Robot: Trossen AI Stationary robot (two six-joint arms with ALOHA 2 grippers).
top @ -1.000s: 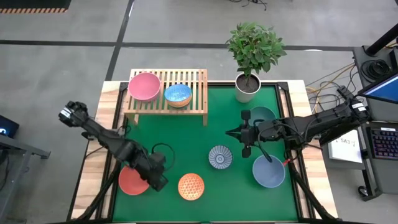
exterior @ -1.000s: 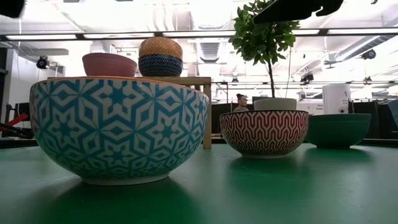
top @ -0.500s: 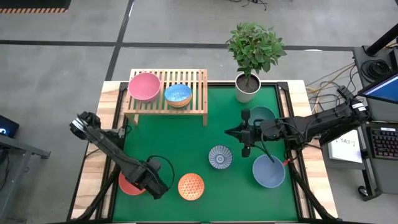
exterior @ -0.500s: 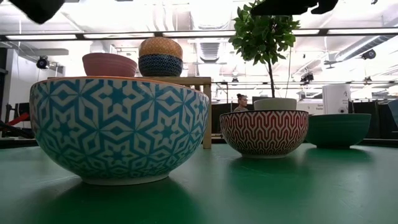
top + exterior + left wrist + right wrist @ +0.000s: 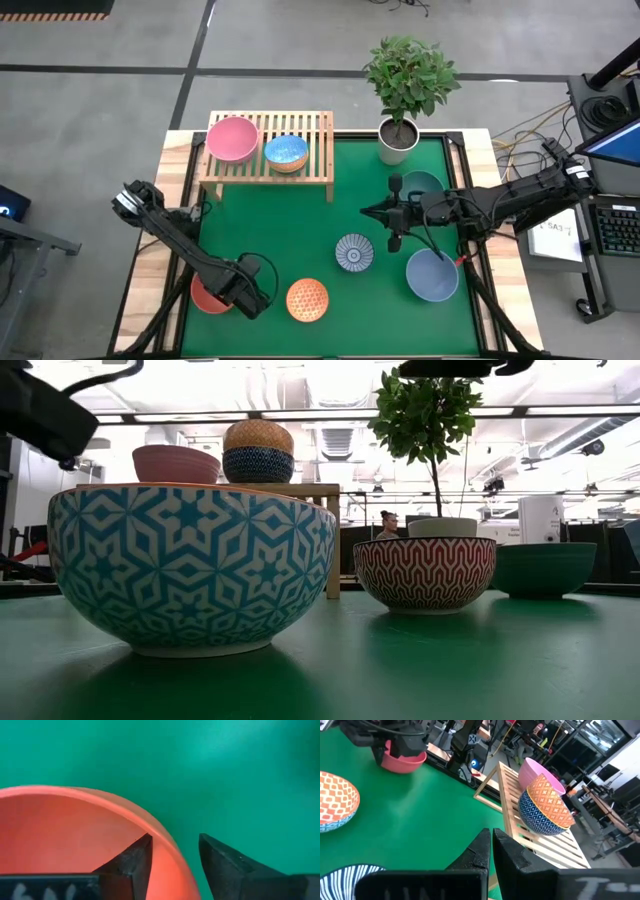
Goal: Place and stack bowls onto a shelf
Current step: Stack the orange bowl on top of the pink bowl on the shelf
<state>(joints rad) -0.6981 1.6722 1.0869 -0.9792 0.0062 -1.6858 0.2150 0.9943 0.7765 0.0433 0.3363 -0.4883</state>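
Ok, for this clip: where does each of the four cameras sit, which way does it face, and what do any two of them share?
High view: overhead, straight down on the green table; both arms show.
Low view: table height, facing the room across the blue-white bowl; arm parts at top.
Left wrist view: looks down at the red bowl, left gripper straddling its rim.
Right wrist view: faces the shelf past the shut right gripper.
Shared: high and right wrist views both show the pink bowl on the shelf.
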